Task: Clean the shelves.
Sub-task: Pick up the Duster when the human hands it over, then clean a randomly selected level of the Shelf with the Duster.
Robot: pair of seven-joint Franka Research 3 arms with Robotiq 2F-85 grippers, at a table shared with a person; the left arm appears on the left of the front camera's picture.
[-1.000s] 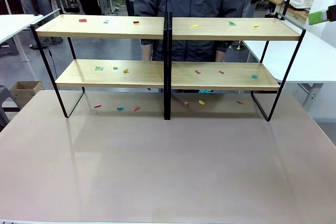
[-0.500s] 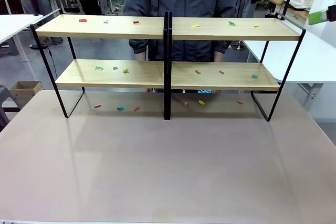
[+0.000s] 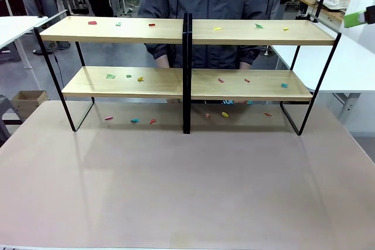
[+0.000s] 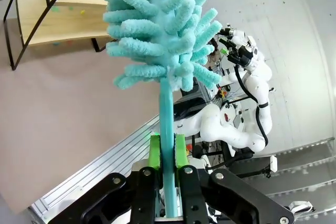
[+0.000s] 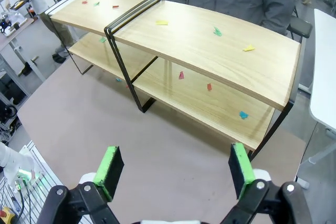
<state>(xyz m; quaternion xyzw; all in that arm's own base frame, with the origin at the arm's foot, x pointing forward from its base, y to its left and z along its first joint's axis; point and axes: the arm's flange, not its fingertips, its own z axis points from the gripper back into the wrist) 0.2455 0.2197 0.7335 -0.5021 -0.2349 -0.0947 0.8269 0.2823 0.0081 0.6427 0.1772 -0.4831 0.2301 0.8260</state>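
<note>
The shelves (image 3: pixel 187 83) are two joined two-tier racks of light wood on black frames, standing across the far half of the table. Small coloured scraps lie on both tiers and on the table under them. In the right wrist view the shelves (image 5: pixel 210 45) lie ahead and below my right gripper (image 5: pixel 173 171), whose green pads stand wide apart with nothing between them. My left gripper (image 4: pixel 168 153) is shut on the handle of a fluffy teal duster (image 4: pixel 160 30), whose head rises upward. A corner of the shelves (image 4: pixel 58 9) shows at the upper left of that view.
A person in a dark jacket (image 3: pixel 205 4) stands behind the shelves with hands (image 3: pixel 246 62) near the lower tier. The tan tabletop (image 3: pixel 187 185) in front is bare. White tables (image 3: pixel 357 62) flank both sides, and a cardboard box (image 3: pixel 26 100) sits on the floor at the left.
The person has shifted slightly behind the shelves, hands now lower by the bottom tier. The shelves and scraps have not moved.
</note>
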